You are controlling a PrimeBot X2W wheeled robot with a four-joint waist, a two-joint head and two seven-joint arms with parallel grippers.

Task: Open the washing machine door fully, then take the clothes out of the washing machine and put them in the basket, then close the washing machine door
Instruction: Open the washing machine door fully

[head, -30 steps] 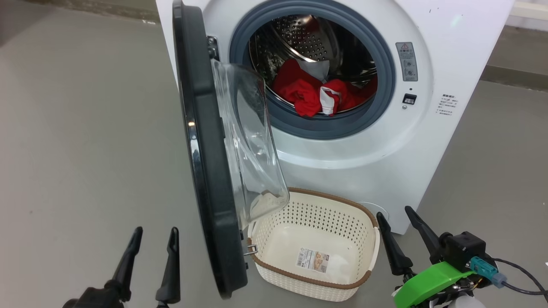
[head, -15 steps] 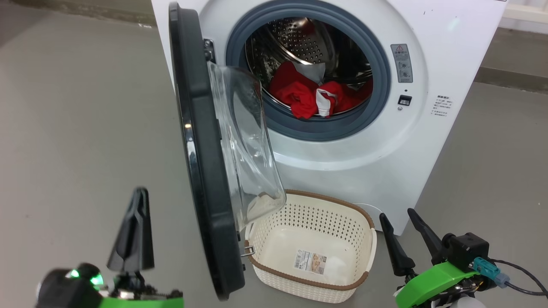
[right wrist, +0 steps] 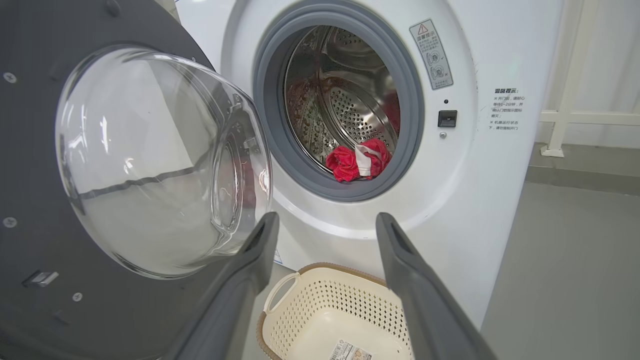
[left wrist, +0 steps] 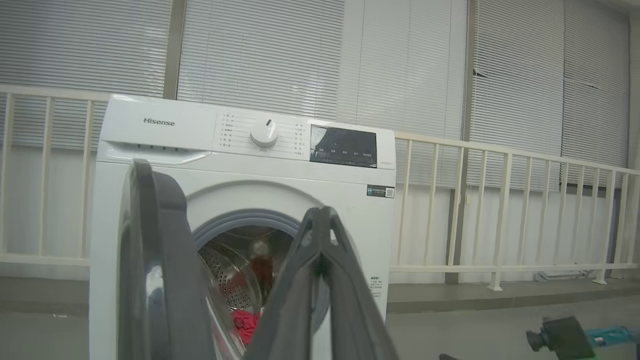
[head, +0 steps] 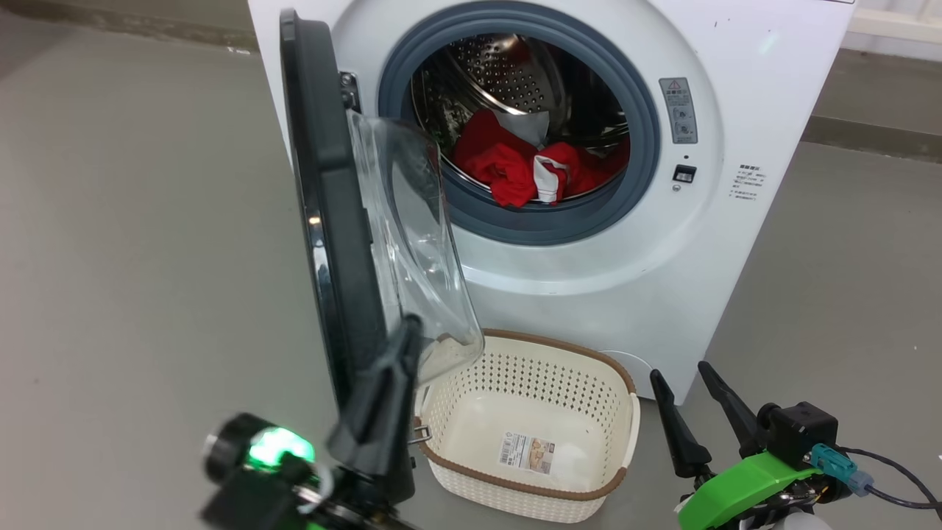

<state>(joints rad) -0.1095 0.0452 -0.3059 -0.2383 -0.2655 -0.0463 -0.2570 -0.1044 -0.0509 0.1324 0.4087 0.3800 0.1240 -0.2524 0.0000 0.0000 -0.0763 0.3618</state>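
Clothes [head: 526, 165], soft, light and best pinched at a fold, are seen from the head bunched at the drum's [head: 515, 73] lip; from the left wrist, the left end effector [left wrist: 320, 220] is seen clenched empty beside the washing machine door [left wrist: 150, 260]; from the right wrist, the right end effector [right wrist: 327, 217] is seen spread.

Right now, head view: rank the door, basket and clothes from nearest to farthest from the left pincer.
1. door: right at the shut left pincer, whose tip overlaps its lower rim; I can't tell if they touch.
2. basket: on the floor just to the pincer's right.
3. clothes: farthest, up inside the drum.
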